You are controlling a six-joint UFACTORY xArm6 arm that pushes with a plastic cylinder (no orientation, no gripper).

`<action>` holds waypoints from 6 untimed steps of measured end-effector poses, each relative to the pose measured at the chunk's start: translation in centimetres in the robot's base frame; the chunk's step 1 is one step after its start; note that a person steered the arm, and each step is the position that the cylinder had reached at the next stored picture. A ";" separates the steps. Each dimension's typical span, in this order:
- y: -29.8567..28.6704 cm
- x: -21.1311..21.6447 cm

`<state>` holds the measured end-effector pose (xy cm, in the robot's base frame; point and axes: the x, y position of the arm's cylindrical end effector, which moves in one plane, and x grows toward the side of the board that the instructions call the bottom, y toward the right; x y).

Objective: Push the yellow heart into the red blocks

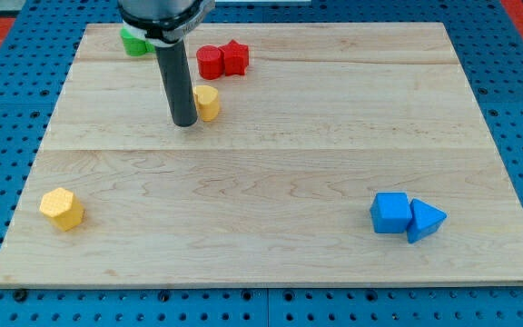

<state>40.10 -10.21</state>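
The yellow heart (207, 103) lies on the wooden board near the view's top, partly hidden on its left side by my rod. My tip (185, 123) rests on the board just left of and slightly below the heart, touching or almost touching it. Two red blocks sit together above and right of the heart: a red cylinder (210, 62) and a red star-like block (234, 56). A small gap of bare board separates the heart from the red cylinder.
A green block (134, 42) sits at the top left, partly behind the arm. A yellow hexagonal block (62, 208) lies at the bottom left. A blue cube (389, 213) and a blue triangle (425, 220) touch at the bottom right.
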 end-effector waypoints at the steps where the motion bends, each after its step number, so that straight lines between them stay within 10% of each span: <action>1: 1.6 0.0; 6: 3.4 -7.0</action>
